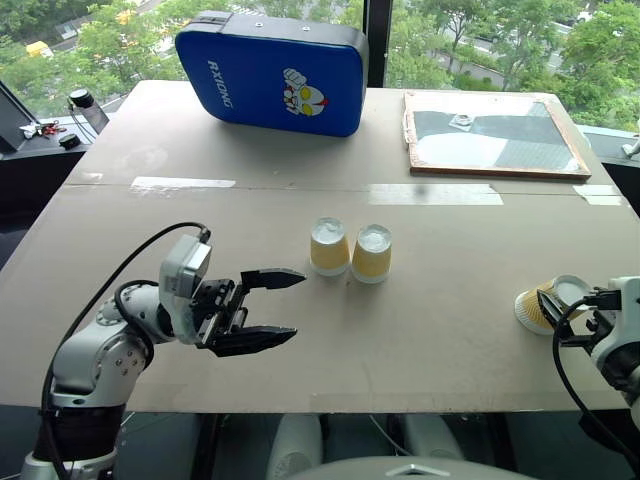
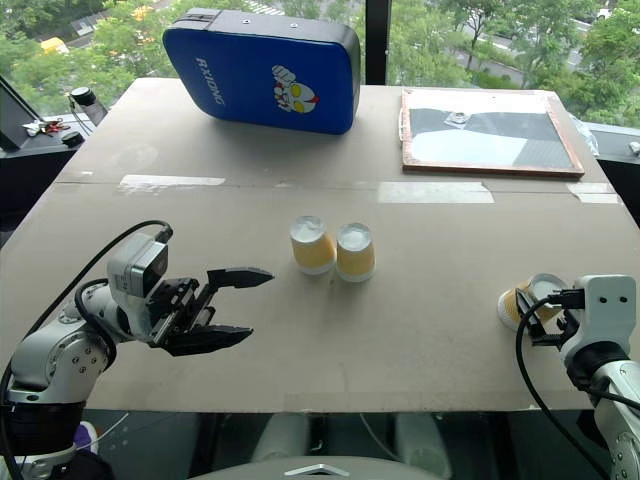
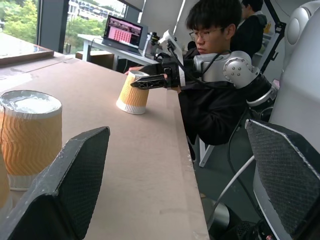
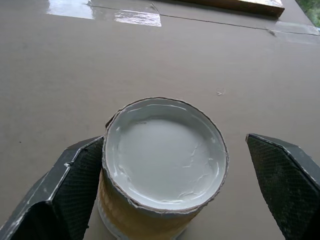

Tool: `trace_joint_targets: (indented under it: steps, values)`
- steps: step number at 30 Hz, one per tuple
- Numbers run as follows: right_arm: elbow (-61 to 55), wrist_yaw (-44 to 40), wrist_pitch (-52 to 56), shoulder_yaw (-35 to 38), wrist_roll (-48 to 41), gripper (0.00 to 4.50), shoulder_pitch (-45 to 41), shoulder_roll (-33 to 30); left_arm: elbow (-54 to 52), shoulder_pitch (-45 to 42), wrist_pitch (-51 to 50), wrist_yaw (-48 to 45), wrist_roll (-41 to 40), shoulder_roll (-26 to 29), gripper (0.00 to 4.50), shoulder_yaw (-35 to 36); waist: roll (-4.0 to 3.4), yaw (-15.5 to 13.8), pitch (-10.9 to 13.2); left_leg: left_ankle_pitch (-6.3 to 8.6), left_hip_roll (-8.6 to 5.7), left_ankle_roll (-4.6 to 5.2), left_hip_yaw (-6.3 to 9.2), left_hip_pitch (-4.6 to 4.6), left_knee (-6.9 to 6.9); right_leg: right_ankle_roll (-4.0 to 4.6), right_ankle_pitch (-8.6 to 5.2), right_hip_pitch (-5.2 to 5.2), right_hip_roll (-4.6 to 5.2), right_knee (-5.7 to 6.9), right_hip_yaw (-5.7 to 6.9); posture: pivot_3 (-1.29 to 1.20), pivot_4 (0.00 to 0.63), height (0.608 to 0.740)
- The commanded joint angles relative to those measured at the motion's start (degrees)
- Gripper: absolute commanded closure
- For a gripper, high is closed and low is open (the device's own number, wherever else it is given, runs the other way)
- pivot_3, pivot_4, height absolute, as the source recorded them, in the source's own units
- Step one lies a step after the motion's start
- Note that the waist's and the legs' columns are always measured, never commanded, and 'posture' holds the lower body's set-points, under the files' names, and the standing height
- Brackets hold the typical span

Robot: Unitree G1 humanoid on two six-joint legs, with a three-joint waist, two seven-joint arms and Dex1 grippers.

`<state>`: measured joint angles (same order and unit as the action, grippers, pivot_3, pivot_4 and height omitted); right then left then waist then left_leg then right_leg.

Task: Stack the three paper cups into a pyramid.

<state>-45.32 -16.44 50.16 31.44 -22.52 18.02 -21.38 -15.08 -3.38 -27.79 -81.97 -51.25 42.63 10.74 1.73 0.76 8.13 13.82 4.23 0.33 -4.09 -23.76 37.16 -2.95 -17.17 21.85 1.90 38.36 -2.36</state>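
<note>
Ribbed tan cups [image 1: 350,250], white bases; 3rd [image 4: 162,170] prob. upturned.

A paper cup [image 4: 162,172] stands upside down on the brown table [image 4: 60,70], its white base facing the camera. The right gripper [image 4: 172,200] is spread wide around it: one finger [image 4: 65,192] at about 9 o'clock seems to touch the cup's side, the other well apart at 3 o'clock. Strips of clear tape [image 4: 107,14] lie at 11 o'clock.

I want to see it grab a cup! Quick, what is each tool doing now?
Left tool: open, holding nothing, beside the two middle cups.
Right tool: open around the third cup, not gripping yet.
</note>
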Motion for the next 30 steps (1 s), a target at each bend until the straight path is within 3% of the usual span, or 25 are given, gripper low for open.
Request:
trace_joint_targets:
  steps: [1,5,6,10,14,22,30]
  values:
    - [1.4,-0.7,-1.8,0.3,-0.8,0.55,-0.6,-0.6,-2.9,0.5,-0.1,1.0,-1.4,-0.2,0.00,1.4,0.00,0.0,0.0,0.00,0.00,0.00,-0.01,0.01,0.00,0.00,0.00,0.00,0.00,0.00,0.00,0.00,0.150,0.740]
    - [0.9,-1.8,-3.0,0.0,-1.7,2.06,-1.2,-1.6,-3.8,1.6,-0.5,2.7,-2.0,-0.3,0.00,2.5,-0.01,0.0,0.0,0.00,0.00,0.00,0.00,0.01,0.00,0.00,0.00,0.00,0.00,0.00,-0.01,0.00,0.150,0.740]
    - [0.3,-2.4,-3.2,0.0,-2.7,2.24,-1.8,-1.9,-4.0,1.9,-0.7,3.4,-2.3,-0.4,0.00,2.8,-0.01,0.0,0.0,0.00,0.00,0.00,0.00,0.01,0.00,0.00,0.00,0.00,0.00,0.00,-0.01,0.00,0.150,0.740]
    - [-2.6,-4.8,-2.0,-2.5,-7.8,2.25,-7.9,-4.7,-4.5,3.8,-0.2,6.5,-2.6,-1.6,0.00,5.0,-0.03,0.3,0.0,0.00,0.01,0.00,-0.01,0.03,0.00,0.00,0.01,0.00,0.00,0.00,-0.05,0.00,0.150,0.740]
    - [-1.6,-6.3,3.0,-12.2,-15.0,2.25,-26.9,-8.4,-5.1,9.1,0.9,9.8,-3.1,-3.0,0.00,10.8,-0.09,1.7,0.1,0.00,0.04,0.00,-0.03,0.06,0.02,-0.01,0.01,0.01,-0.04,0.02,-0.11,0.00,0.150,0.740]
    - [6.2,-8.2,9.6,-28.4,-20.7,2.25,-52.3,-7.4,-7.3,19.3,4.1,13.3,-2.8,-5.6,0.00,20.3,-0.06,0.8,0.1,0.00,0.02,0.01,0.01,-0.14,-0.06,0.01,0.01,0.10,0.09,-0.13,0.00,0.00,0.150,0.740]
    - [15.5,-10.3,9.6,-37.5,-18.4,2.25,-61.7,-5.2,-11.9,26.7,4.9,15.3,-4.7,-8.9,0.00,23.5,-0.03,0.2,0.1,0.02,0.04,0.03,0.02,-0.13,-0.03,0.02,0.03,0.09,0.11,-0.10,0.07,0.00,0.150,0.740]
